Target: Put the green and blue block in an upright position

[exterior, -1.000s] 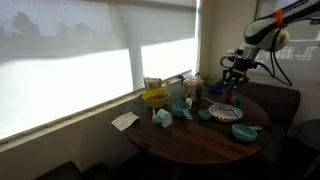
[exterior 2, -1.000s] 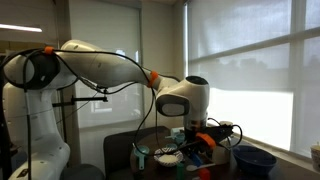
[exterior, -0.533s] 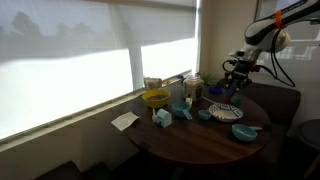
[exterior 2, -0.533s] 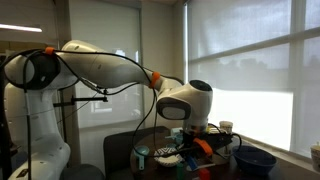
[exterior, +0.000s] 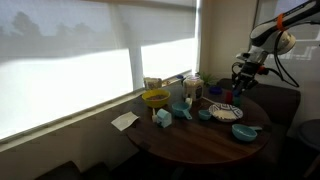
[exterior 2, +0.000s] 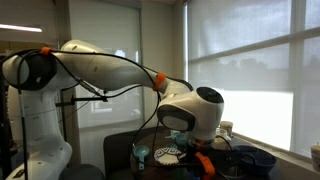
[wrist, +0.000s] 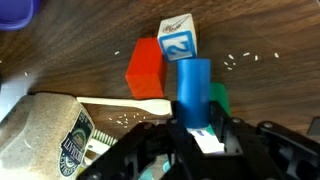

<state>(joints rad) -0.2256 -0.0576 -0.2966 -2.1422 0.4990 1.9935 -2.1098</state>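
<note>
Arm: white Franka arm [exterior 2: 100,65] arcs out from its base with the elbow high. The wrist is turned down over the round wooden table [exterior: 200,148], and in both exterior views the forearm slopes toward the tabletop.
Wrist: bulky last joint fills the foreground of an exterior view (cables loop along the arm behind it). The dark gripper [exterior: 241,84] hangs below it, low over the table's far side.
Fingers: clamped together on the green and blue block [wrist: 194,90], one dark finger on each side of its near end, as seen from the wrist.
Block: blue face toward the wrist camera, green showing just to its right. The piece reaches out past the fingertips over the wood. Whether its far end touches the table cannot be told.
Beyond the fingertips: red block [wrist: 145,70] just left of the held piece and apart from it. A white cube with a blue numeral [wrist: 177,38] sits farther out, near the green and blue block's far end.
Left of the fingers: clear jar of rice, with a pale wooden stick [wrist: 125,108] lying between the jar and the red block.
</note>
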